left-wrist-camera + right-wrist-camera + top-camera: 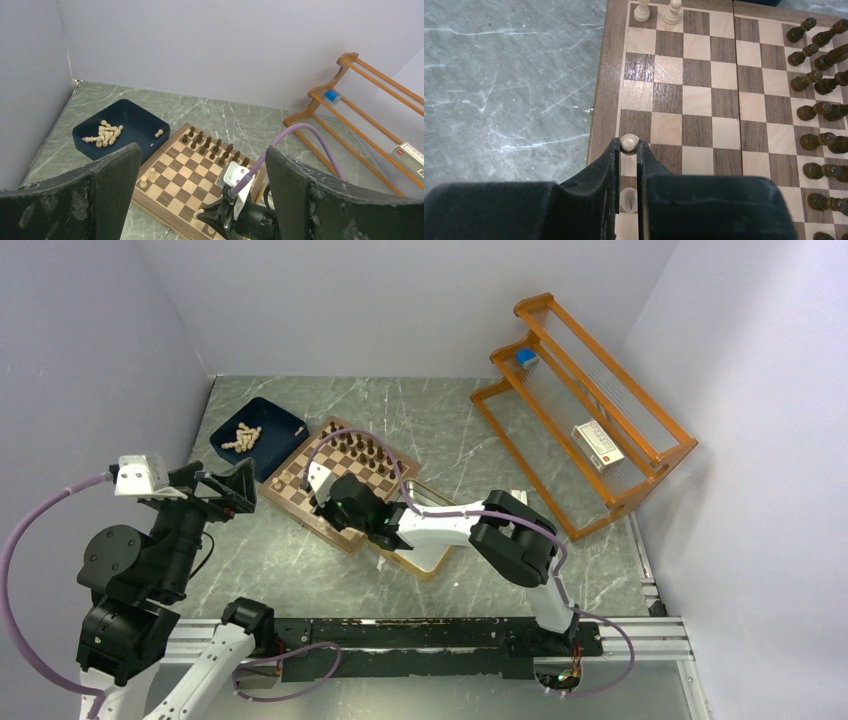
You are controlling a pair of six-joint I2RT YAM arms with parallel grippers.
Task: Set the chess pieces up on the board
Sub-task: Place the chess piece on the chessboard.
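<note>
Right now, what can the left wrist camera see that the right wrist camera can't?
Only left wrist: the navy tray of loose pale pieces and the orange rack. Both: the right gripper shut on a pale piece, the chessboard, the dark pieces lined up, and two pale pieces standing in a corner.

The middle squares of the board (pixel 187 172) lie bare. Dark pieces (pixel 212 147) crowd its far edge, and the right arm (pixel 440 525) overhangs its near edge.
</note>
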